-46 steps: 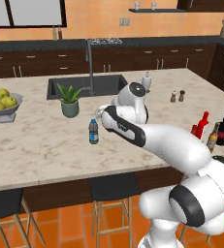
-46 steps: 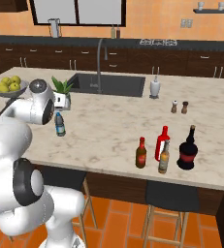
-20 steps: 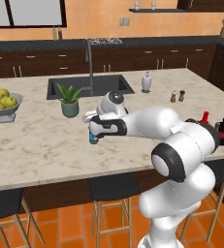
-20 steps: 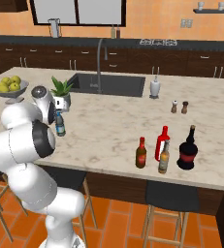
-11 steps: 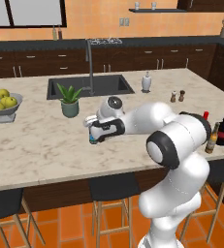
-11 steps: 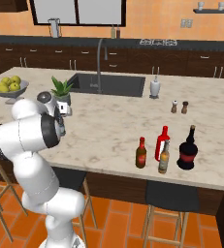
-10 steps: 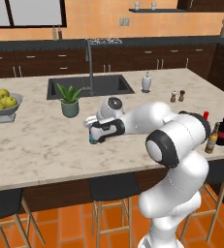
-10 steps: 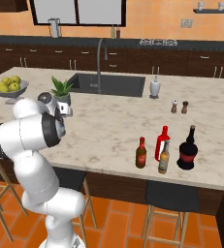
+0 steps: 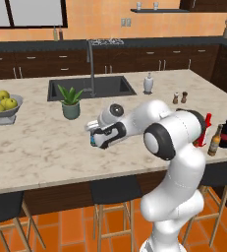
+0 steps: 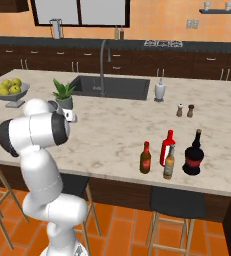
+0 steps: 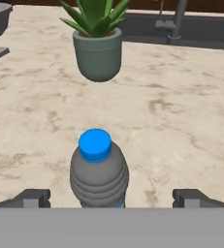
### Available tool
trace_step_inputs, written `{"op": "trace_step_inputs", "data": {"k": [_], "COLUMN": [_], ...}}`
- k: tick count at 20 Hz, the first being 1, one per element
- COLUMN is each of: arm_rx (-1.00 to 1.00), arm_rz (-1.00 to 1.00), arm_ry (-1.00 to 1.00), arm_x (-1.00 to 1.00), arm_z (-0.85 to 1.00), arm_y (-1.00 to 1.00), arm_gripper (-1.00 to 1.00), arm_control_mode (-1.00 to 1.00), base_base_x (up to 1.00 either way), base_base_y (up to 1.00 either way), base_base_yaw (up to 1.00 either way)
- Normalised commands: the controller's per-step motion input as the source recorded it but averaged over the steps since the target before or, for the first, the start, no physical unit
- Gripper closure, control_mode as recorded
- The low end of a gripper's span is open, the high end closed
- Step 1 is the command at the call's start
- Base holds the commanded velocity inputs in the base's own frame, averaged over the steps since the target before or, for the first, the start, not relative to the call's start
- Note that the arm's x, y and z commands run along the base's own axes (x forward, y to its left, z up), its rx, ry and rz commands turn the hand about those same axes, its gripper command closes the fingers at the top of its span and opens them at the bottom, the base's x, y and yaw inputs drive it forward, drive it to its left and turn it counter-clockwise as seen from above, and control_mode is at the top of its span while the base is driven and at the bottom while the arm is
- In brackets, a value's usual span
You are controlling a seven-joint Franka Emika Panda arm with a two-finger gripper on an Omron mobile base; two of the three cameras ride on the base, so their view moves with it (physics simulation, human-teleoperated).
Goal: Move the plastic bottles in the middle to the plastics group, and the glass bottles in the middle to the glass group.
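The plastic bottle (image 11: 98,170), small and clear with a blue cap, stands upright on the marble counter in front of the potted plant. My gripper (image 11: 111,198) is open, with one fingertip (image 11: 33,198) on each side of the bottle's body and a wide gap to both. In the left base view the hand (image 9: 103,135) covers most of the bottle (image 9: 92,142). Two amber glass bottles (image 10: 145,157) (image 10: 169,163) stand far to the right, beside the glass group: a red bottle (image 10: 167,146) and a tall dark bottle (image 10: 193,154).
A potted plant (image 11: 98,53) stands just beyond the bottle, with the sink (image 9: 91,87) and faucet (image 10: 102,65) behind it. A fruit bowl (image 9: 2,104) sits at the far left. Salt and pepper shakers (image 10: 185,110) and a soap dispenser (image 10: 159,90) stand at the back right.
The hand has swung down and left to the water bottle and now straddles it. In the last half second it has hardly moved. The jaws stayed open.
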Motion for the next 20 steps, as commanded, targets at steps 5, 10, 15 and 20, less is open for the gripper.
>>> {"op": "trace_step_inputs", "data": {"k": [5, 10, 15, 20], "arm_rx": [0.00, 0.00, 0.00, 0.00], "arm_rz": [0.00, 0.00, 0.00, 0.00], "arm_ry": [-0.01, -0.02, 0.00, 0.00], "arm_x": [0.11, 0.08, 0.05, 0.03], "arm_z": [-0.11, -0.07, -0.06, -0.09], "arm_y": [0.11, 0.24, 0.19, 0.17], "arm_gripper": [-1.00, -1.00, -1.00, -1.00], "arm_control_mode": [-1.00, -1.00, -1.00, -1.00], "base_base_x": [0.00, 0.00, 0.00, 0.00], "base_base_y": [0.00, 0.00, 0.00, 0.00], "base_base_yaw": [0.00, 0.00, 0.00, 0.00]}}
